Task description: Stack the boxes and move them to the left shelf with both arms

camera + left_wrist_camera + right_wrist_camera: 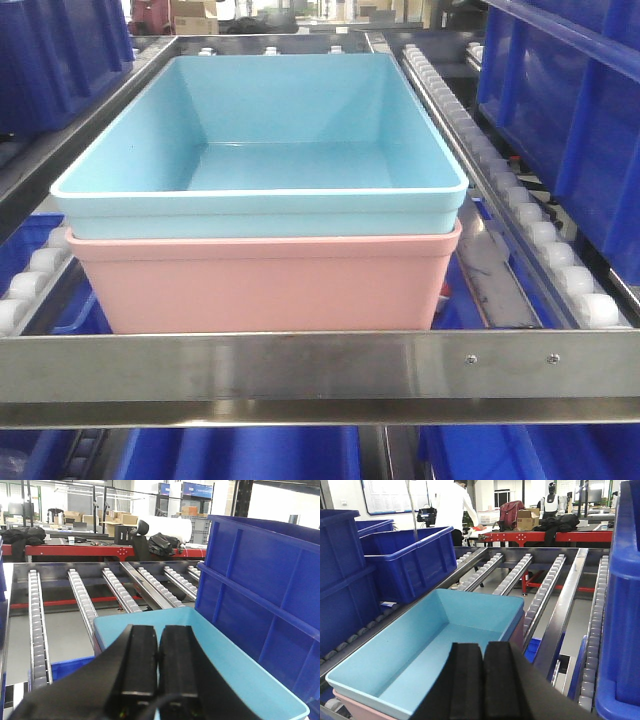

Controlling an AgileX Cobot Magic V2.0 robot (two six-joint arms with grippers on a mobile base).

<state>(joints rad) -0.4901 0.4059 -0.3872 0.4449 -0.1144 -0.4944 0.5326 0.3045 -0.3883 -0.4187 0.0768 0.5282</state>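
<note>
The light blue box (pixel 260 150) sits nested in the salmon pink box (pixel 260 285), and the stack rests on the left shelf behind its steel front bar (pixel 320 365). Neither gripper shows in the front view. My left gripper (pixel 159 630) is held back in front of the stack, pointing level toward it; it is shut, pads pressed together with nothing between them. Also back from the stack and pointing level toward it, my right gripper (pixel 484 647) is shut too and holds nothing. A strip of the pink box (pixel 355 707) shows under the blue rim.
Rows of white rollers (pixel 560 260) run along both sides of the stack. Dark blue storage bins stand close on the right (pixel 570 120) and left (pixel 60 60). More bins lie below the shelf (pixel 250 455). Red tables and a person (pixel 452 505) are far behind.
</note>
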